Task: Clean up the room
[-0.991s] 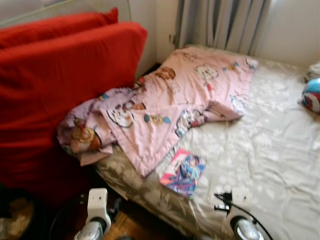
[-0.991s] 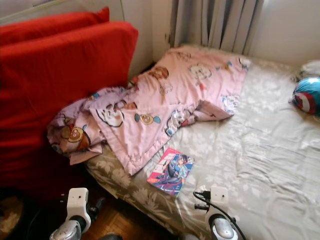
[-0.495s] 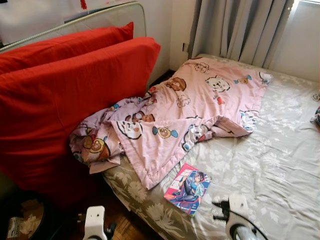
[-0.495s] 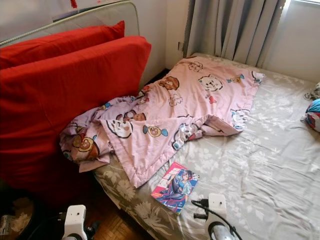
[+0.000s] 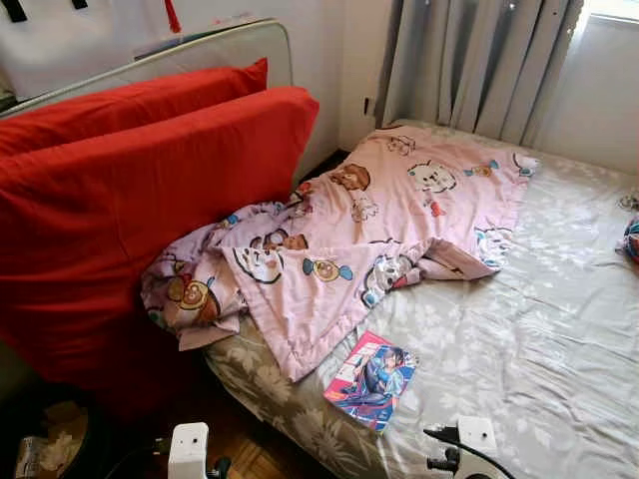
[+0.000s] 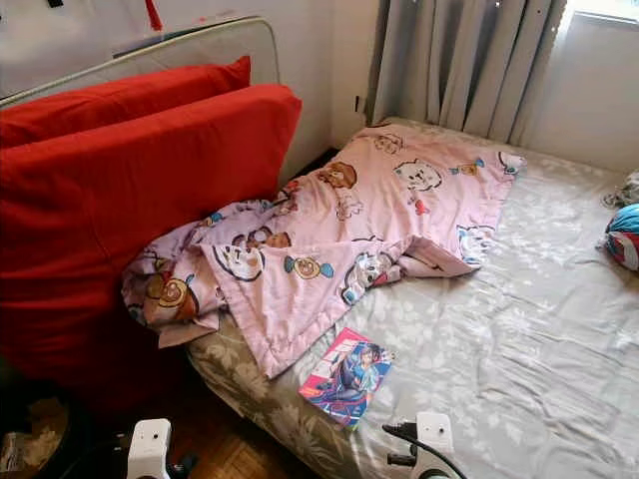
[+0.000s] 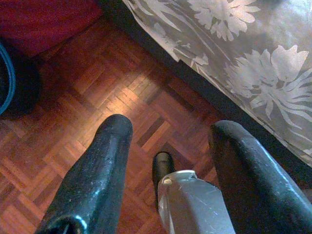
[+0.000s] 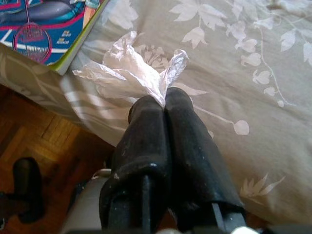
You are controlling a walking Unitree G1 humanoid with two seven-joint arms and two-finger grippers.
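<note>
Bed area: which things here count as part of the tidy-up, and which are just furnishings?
Part of the job:
- clear plastic scrap, pinched in the right gripper
- comic book near the bed's edge
- crumpled pink blanket

Just there:
- red cushions
- grey curtain
- left gripper, open above the wooden floor

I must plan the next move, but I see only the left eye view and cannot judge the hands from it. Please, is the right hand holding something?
Observer: Yes. The right hand is shut on a crumpled piece of clear plastic.
Operator: Where is it with that plastic?
Observer: Over the flowered sheet at the bed's edge, close to a corner of the book.
Operator: And the left hand?
Observer: The left hand is open and holds nothing, above the wooden floor beside the bed.
</note>
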